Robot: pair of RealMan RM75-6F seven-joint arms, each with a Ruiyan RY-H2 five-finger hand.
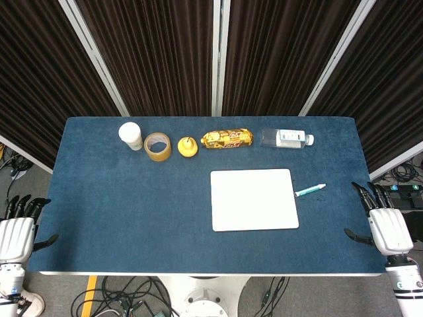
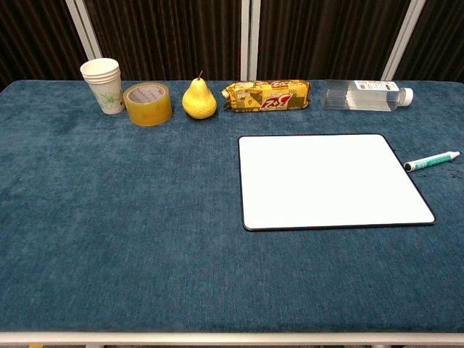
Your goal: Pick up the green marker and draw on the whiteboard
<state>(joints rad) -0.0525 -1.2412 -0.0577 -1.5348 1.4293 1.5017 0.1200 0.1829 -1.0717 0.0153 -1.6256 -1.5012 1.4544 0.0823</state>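
The green marker (image 1: 309,190) (image 2: 431,160) lies on the blue cloth just right of the whiteboard (image 1: 253,199) (image 2: 330,180), its dark tip toward the board. The board lies flat and blank at the table's right half. My right hand (image 1: 387,226) hangs off the table's right edge, fingers apart and holding nothing, a short way from the marker. My left hand (image 1: 16,232) sits off the left edge, also holding nothing with fingers spread. Neither hand shows in the chest view.
Along the far edge stand stacked paper cups (image 2: 104,85), a tape roll (image 2: 148,104), a yellow pear (image 2: 199,98), a snack packet (image 2: 267,96) and a lying water bottle (image 2: 366,95). Cables lie on the floor below the near edge.
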